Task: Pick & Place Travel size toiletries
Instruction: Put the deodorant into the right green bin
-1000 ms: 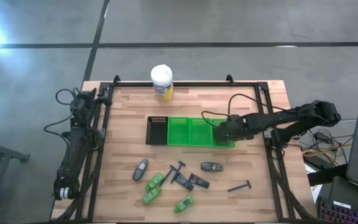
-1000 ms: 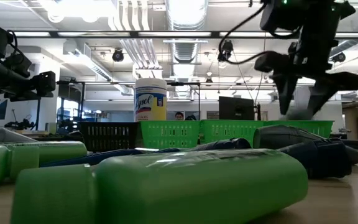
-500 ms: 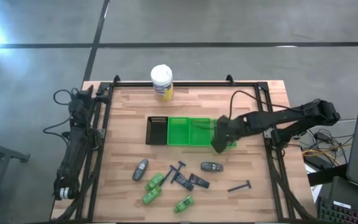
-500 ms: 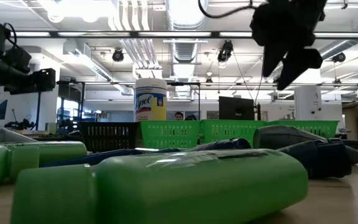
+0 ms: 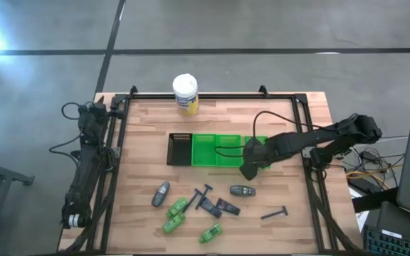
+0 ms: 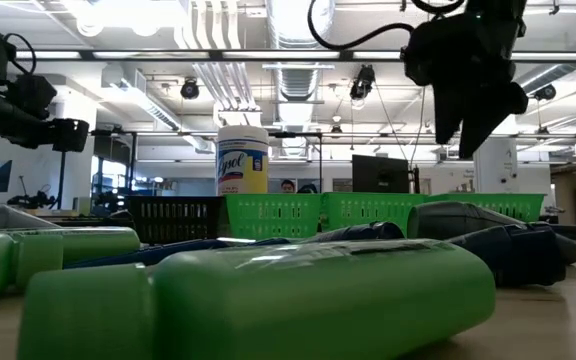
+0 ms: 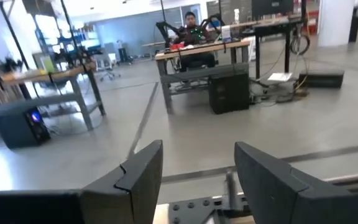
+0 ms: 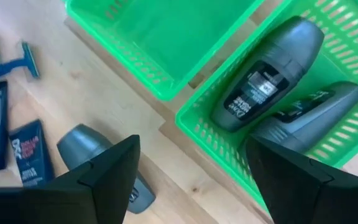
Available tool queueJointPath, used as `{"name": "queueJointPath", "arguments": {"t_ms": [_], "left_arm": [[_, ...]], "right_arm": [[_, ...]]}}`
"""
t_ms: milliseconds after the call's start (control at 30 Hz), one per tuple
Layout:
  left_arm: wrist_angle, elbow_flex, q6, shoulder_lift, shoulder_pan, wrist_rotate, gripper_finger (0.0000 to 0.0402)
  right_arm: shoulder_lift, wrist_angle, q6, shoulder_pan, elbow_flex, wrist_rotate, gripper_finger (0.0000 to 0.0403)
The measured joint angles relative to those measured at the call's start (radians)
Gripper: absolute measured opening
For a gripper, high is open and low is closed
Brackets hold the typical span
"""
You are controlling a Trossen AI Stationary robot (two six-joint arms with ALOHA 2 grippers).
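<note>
My right gripper (image 5: pixel 250 168) (image 8: pixel 207 186) hangs open and empty over the near rim of the rightmost green bin (image 5: pixel 260 155), above the table in the low view (image 6: pixel 473 95). Two grey tubes (image 8: pixel 266 74) (image 8: pixel 309 118) lie flat in that bin. On the wood lie two more grey tubes (image 5: pixel 242 190) (image 5: pixel 161 193), three green bottles (image 5: pixel 176 208) (image 5: pixel 172 225) (image 5: pixel 210 232), blue razors (image 5: pixel 201 193) (image 5: pixel 275 212) and dark packets (image 5: pixel 228 207). My left gripper (image 5: pixel 95 110) (image 7: pixel 197 180) waits open at the table's left edge.
A black bin (image 5: pixel 180 148) and two more green bins (image 5: pixel 206 151) (image 5: pixel 230 151) stand in a row mid-table; the one seen by the right wrist (image 8: pixel 160 37) holds nothing. A yellow jar with a white lid (image 5: pixel 185 94) stands at the far edge. Bare wood lies right of the razor.
My right gripper has risen out of the rightmost green bin and drawn back toward the table's near edge, turning as it went. Its fingers stay apart. The left arm has risen a little, turning its gripper.
</note>
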Motion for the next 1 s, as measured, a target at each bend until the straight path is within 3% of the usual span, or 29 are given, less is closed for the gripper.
{"name": "queueJointPath", "arguments": {"t_ms": [167, 233, 367, 433, 533, 567, 667, 767, 867, 1000], "left_arm": [[0.000, 0.000, -0.001, 0.000, 0.000, 0.000, 0.0204], [0.006, 0.000, -0.106, 0.000, 0.000, 0.001, 0.0204], [-0.055, 0.066, -0.765, -0.003, 0.000, -0.024, 0.0204], [-0.060, 0.098, -0.962, -0.001, 0.000, -0.019, 0.0204], [-0.008, 0.114, -1.220, 0.003, 0.000, 0.141, 0.0204], [0.074, 0.114, -1.217, 0.012, -0.001, 0.231, 0.0204], [0.328, 0.121, -1.049, 0.066, -0.021, 0.642, 0.0204], [0.232, 0.179, -1.029, 0.137, -0.068, 0.852, 0.0204], [-0.101, 0.257, -0.862, 0.194, -0.159, 0.916, 0.0204], [-0.585, 0.407, -0.564, 0.283, -0.368, 0.700, 0.0204]], "right_arm": [[-0.003, 0.006, -0.011, -0.001, -0.008, 0.005, 0.0266], [-0.003, 0.005, -0.029, -0.001, -0.008, 0.006, 0.0262], [-0.003, 0.006, -0.040, -0.001, -0.008, 0.009, 0.0263], [-0.003, 0.005, -0.030, -0.001, -0.008, 0.008, 0.0268], [-0.004, 0.005, -0.023, 0.000, -0.008, 0.008, 0.0279], [-0.005, 0.005, -0.023, 0.000, -0.008, 0.008, 0.0282], [-0.005, 0.005, -0.030, -0.001, -0.008, 0.008, 0.0292], [-0.005, 0.005, -0.052, -0.001, -0.008, 0.007, 0.0299], [-0.005, 0.003, -0.076, -0.004, -0.008, -0.015, 0.0304], [-0.005, -0.001, -0.090, -0.006, -0.008, -0.029, 0.0306]]}}
